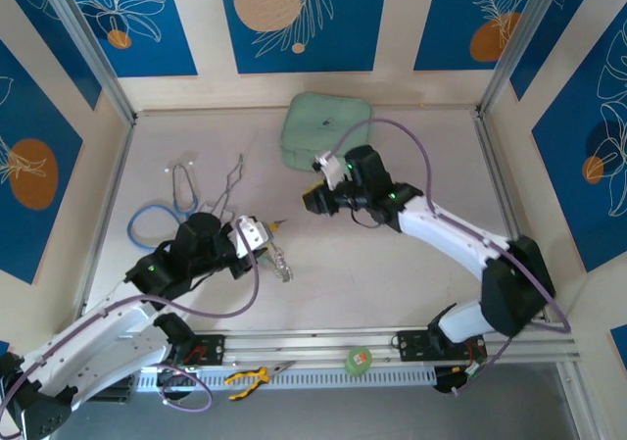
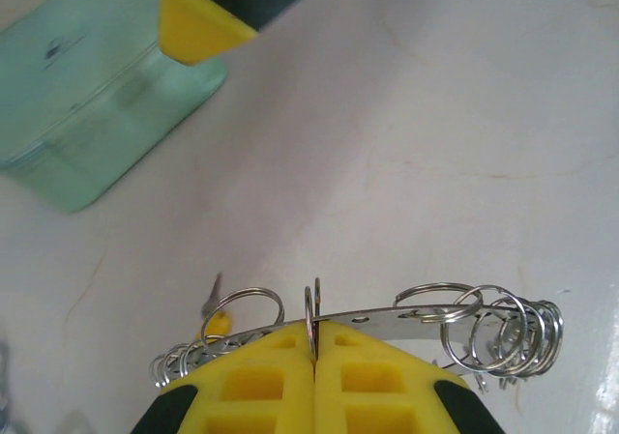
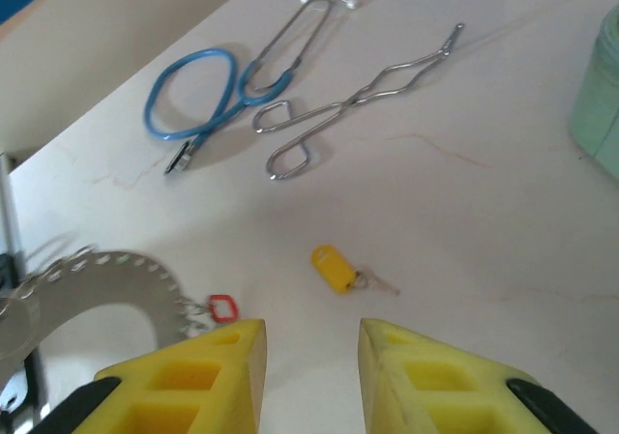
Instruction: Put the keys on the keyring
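The left pincer (image 2: 314, 357) clamps the stiff keyring (image 2: 426, 313); beside it, the open, empty right pincer (image 3: 309, 357) faces the yellow key (image 3: 334, 268): likely light, slippery; grip its head.

The pale tabletop (image 1: 372, 273) carries a yellow-headed key (image 3: 334, 268) just ahead of the right end effector (image 3: 309, 335); a blue stethoscope (image 3: 250, 86) and metal tongs (image 3: 366, 96) lie farther beyond.
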